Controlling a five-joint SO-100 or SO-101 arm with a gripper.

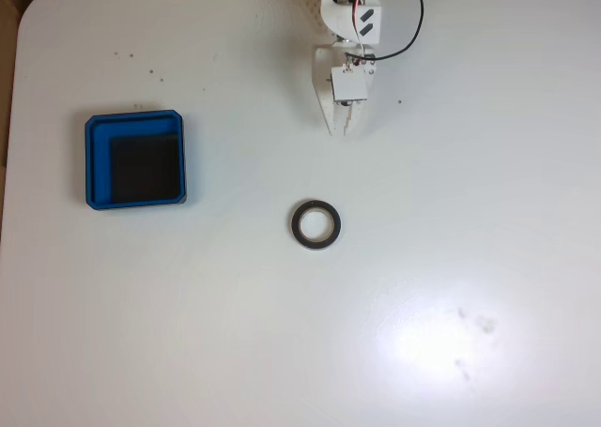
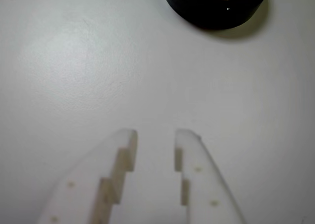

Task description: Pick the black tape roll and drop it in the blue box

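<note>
In the fixed view, going left to right, one blue box [image 1: 134, 160] sits on the white surface [image 1: 188, 333] toward the left: a shallow square tray with bright-blue walls, clipped corners and a dark inner floor. To its right and a little lower lies one black tape roll [image 1: 315, 224], flat, well apart from the box: a small ring with a black outer band, a pale inner rim and an open centre showing the surface. Above the roll and slightly to the right, the single white end effector [image 1: 344, 127] points down toward it, apart from it.

In the wrist view, the end effector [image 2: 155, 134] is released, its two fingers parted with nothing between them; the roll [image 2: 216, 10] lies ahead at the top edge.
</note>
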